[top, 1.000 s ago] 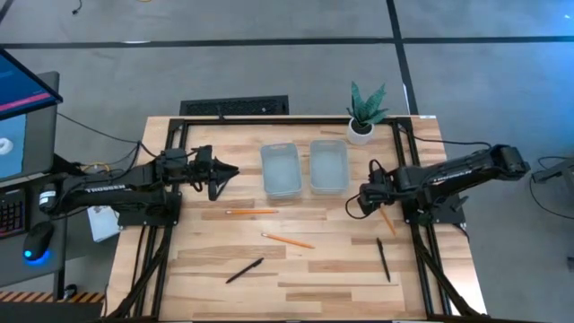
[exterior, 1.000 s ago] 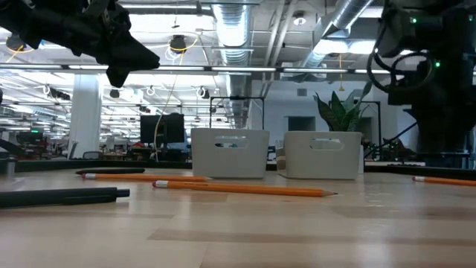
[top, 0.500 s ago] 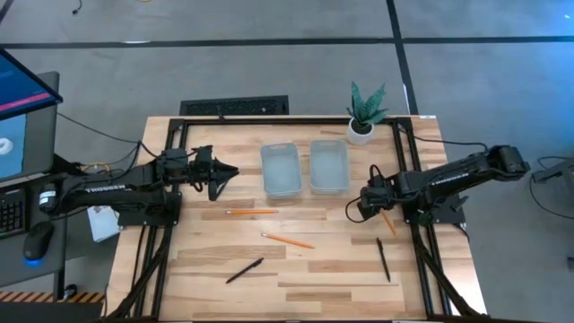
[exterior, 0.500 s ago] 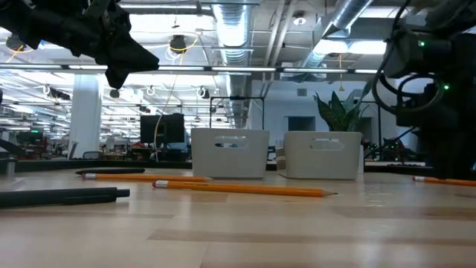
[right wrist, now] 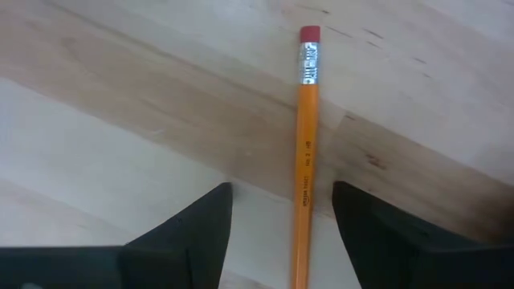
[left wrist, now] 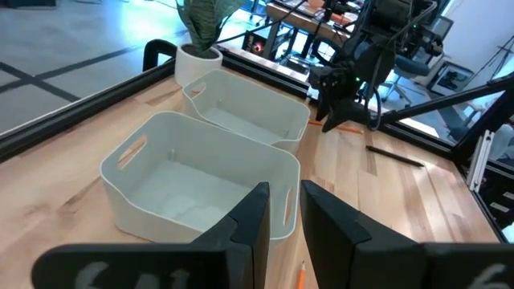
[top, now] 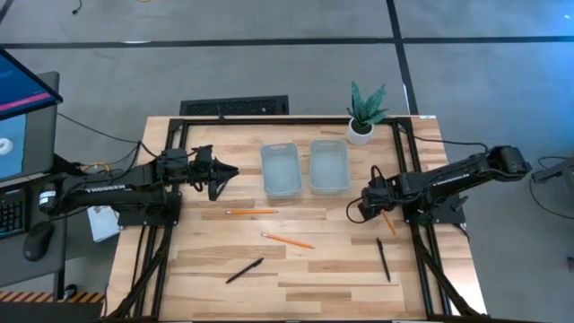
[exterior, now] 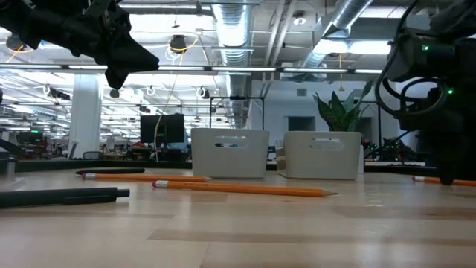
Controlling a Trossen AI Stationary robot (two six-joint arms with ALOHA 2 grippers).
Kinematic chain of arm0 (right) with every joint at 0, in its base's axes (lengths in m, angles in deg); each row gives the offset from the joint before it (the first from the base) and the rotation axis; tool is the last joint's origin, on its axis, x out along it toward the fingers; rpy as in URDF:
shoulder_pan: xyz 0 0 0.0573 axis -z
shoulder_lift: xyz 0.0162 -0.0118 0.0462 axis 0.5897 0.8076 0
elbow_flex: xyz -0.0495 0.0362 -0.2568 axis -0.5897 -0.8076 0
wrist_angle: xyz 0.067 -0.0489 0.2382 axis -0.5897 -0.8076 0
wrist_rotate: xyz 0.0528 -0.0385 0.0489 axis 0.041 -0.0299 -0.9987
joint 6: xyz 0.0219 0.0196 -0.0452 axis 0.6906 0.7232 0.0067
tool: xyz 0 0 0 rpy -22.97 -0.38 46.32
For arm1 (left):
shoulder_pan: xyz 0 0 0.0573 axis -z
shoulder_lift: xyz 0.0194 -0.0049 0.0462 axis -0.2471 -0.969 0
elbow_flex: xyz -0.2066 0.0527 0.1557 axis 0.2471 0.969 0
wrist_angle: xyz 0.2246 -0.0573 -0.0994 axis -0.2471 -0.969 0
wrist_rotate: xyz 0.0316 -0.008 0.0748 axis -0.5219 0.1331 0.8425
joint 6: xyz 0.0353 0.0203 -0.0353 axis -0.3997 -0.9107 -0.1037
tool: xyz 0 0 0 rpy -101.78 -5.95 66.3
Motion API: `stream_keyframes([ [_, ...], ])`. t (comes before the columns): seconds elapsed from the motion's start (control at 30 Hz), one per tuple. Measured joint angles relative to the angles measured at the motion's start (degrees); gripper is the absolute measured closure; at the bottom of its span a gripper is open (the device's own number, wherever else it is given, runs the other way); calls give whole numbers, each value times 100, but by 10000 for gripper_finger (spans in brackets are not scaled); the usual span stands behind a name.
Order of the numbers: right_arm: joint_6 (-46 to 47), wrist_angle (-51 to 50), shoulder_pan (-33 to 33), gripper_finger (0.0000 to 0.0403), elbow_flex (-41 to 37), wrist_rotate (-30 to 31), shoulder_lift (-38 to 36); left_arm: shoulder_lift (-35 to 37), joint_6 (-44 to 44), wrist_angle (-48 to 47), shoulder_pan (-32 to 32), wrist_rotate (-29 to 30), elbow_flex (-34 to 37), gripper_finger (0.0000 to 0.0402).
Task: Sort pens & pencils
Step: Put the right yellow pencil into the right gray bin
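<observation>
Right gripper [right wrist: 281, 233] low over pencil [right wrist: 306, 160] at table's right, jaws spread astride shaft, nothing held yet. Keep shaft centred, touch down, then close. Left gripper [top: 224, 172] idle left of trays, fingers near-closed, empty.

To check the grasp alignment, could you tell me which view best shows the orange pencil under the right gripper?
The right wrist view: the orange wooden pencil lies between the right gripper's open fingers, red eraser visible. The high view shows it mostly hidden, the low view only a sliver, the left wrist view a distant fleck.
</observation>
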Motion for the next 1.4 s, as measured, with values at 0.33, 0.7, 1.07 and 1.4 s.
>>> stream_keyframes([
  [0.33,8,-4,4,240,-9,-40,4,0,4,-7,0,0,-2,340],
  [0.7,15,-39,11,304,-11,-85,7,0,4,-9,-1,2,-2,340],
  [1.07,15,-63,11,338,-13,-103,9,0,7,-10,0,1,-2,340],
  [1.4,15,-91,11,346,14,-101,14,0,7,-10,0,1,-2,340],
])
